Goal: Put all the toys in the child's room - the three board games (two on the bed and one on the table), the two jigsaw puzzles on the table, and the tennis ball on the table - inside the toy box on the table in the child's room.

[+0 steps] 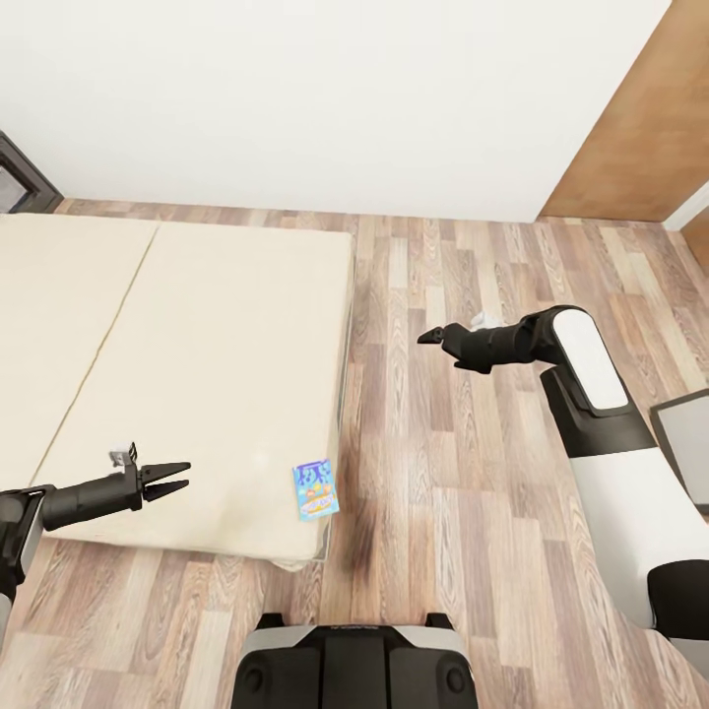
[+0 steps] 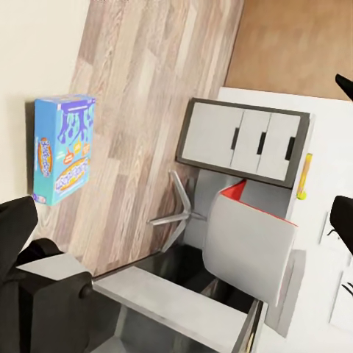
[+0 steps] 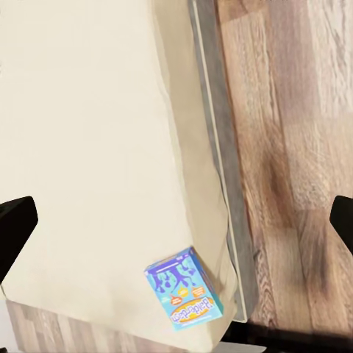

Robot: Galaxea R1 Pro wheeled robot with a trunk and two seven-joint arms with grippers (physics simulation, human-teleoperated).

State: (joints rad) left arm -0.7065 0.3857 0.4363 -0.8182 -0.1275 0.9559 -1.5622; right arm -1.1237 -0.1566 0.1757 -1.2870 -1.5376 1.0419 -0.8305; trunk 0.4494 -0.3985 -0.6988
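**Blue board game on bed corner, both grippers empty**

The small blue board game (image 1: 316, 489) lies flat on the bed (image 1: 197, 374), at the near corner of the beige mattress beside the wooden floor (image 1: 463, 463). In the right wrist view the same box (image 3: 184, 289) sits just inside the mattress edge, close to the dark grey frame strip (image 3: 220, 147). In the left wrist view it (image 2: 65, 147) shows at the mattress edge with floor beside it.

The left gripper (image 1: 169, 479) hovers over the near part of the bed, well apart from the box, fingers spread, holding nothing. The right gripper (image 1: 433, 336) hangs over the floor beyond the bed's side, empty; cannot tell whether its fingers are parted or closed.

The left wrist view also shows a grey drawer unit (image 2: 246, 141), a swivel chair (image 2: 246, 246) and the white bench (image 2: 331, 184) with a yellow box, seen edge-on, and a yellow-green ball on it. White wall (image 1: 325, 98) behind the bed.
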